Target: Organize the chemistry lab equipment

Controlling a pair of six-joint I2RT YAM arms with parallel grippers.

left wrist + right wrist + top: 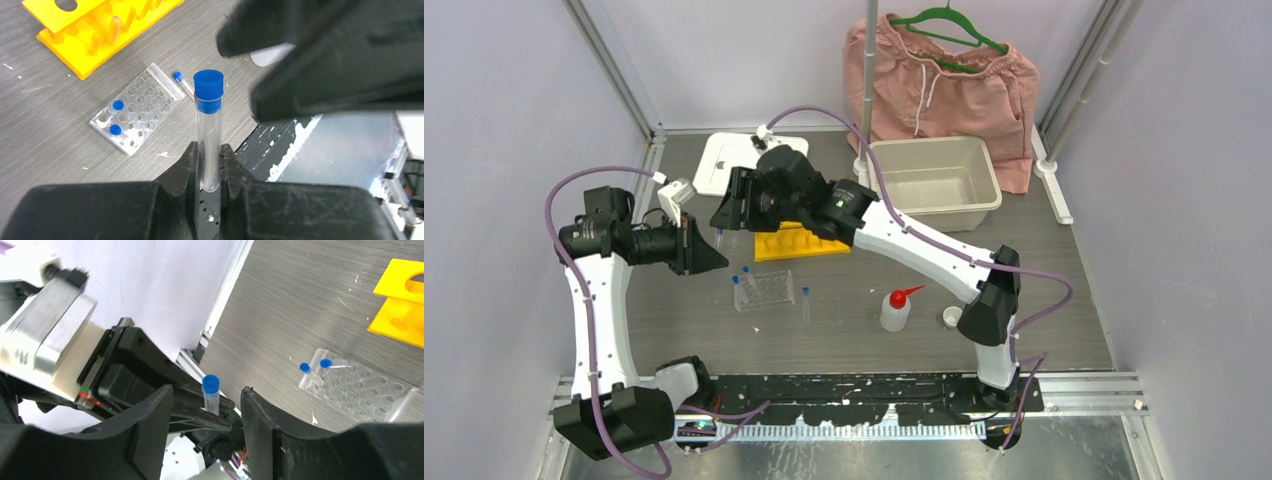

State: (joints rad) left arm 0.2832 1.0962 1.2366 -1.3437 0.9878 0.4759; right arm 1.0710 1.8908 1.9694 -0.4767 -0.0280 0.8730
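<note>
Standing between the fingers point(186, 167) of the left gripper point(210, 152), the blue-capped tube point(208, 135) was pinched near its lower end, with its cap pointing out past the fingertips. Those fingers were closed tight on it, one pressed against each side. The right gripper point(206, 395) had its fingers point(150, 425) spread apart with the same tube in the gap between them, touching neither finger as far as the right wrist view showed. Beyond the left fingertips and off to their left, the clear rack point(135, 112) lay on the table point(40, 100) with two more capped tubes point(118, 105) in its wells. A loose tube point(182, 82) lay just beside that rack. The yellow rack point(95, 35) sat farther out.
</note>
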